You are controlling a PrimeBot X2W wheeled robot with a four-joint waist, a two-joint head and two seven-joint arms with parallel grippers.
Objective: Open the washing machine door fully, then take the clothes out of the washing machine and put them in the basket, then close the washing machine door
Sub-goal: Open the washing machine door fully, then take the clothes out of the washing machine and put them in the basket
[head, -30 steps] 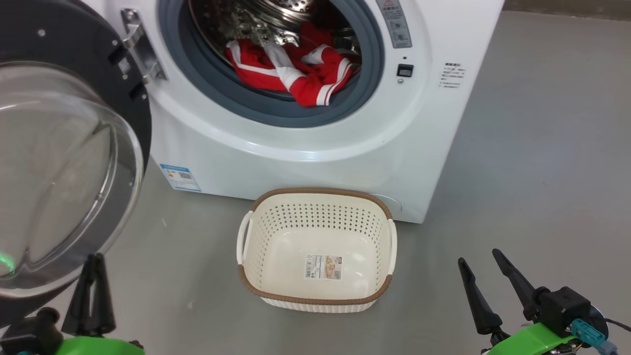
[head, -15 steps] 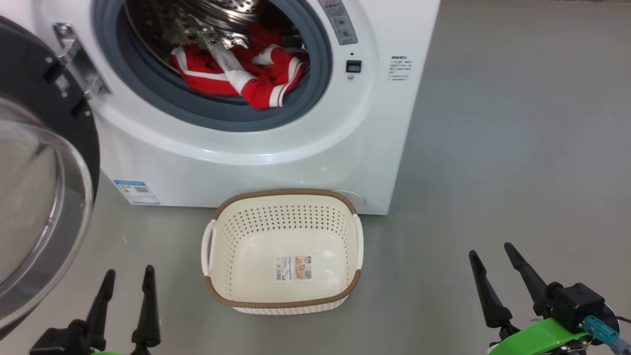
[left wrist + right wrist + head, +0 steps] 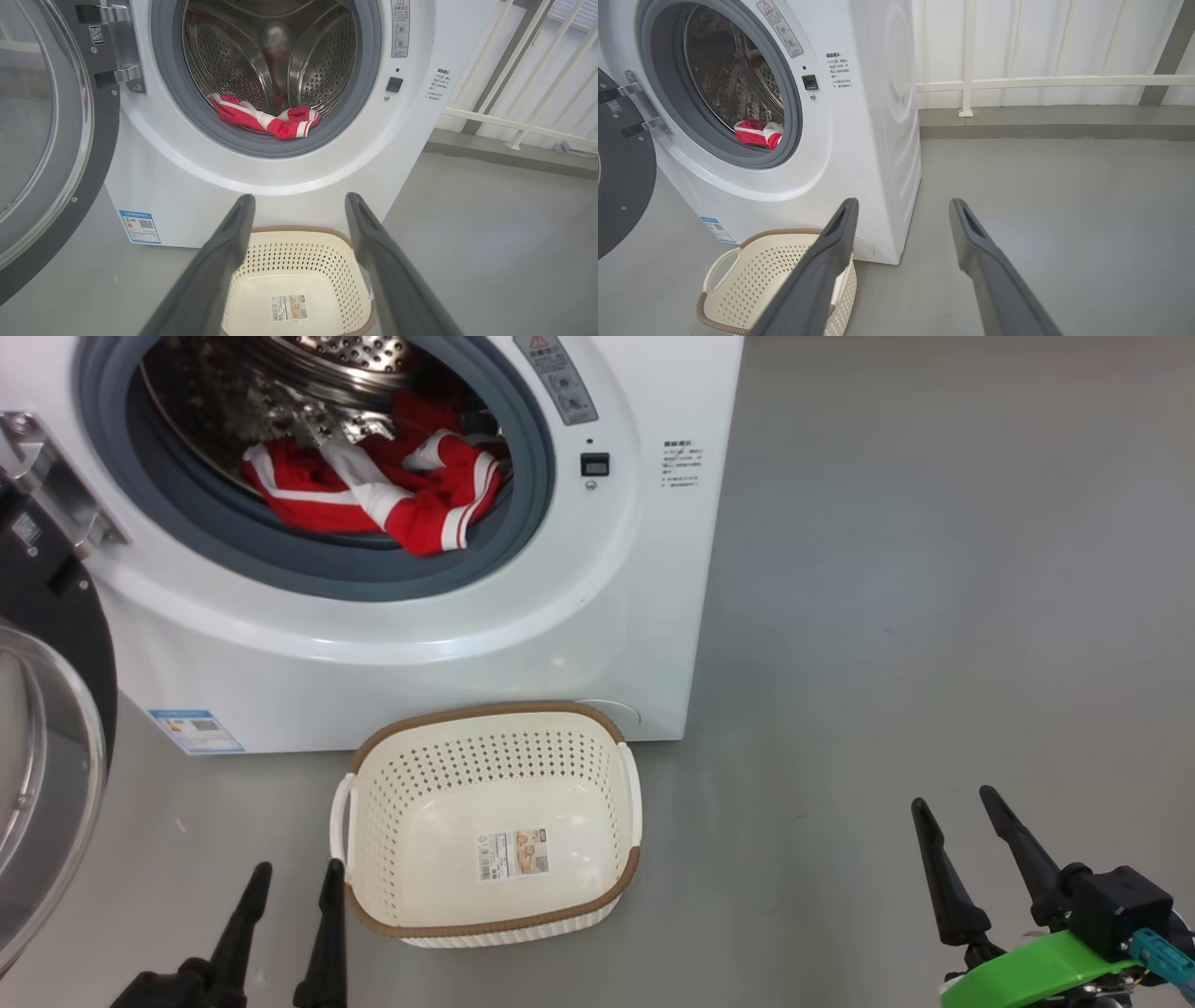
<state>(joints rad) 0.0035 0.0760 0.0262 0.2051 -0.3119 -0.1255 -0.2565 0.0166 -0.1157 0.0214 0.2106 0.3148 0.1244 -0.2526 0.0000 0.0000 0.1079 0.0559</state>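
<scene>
Warning triangle (image 3: pixel 765 5) on sticker (image 3: pixel 779 27), washing machine (image 3: pixel 752 186) front; print illegible.

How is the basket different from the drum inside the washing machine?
The basket is cream plastic; the drum is shiny steel. The basket opens upward on the floor; the drum opens to the front. The basket holds just a sticker; the drum holds the red clothes. Both are dotted with little holes.
</scene>
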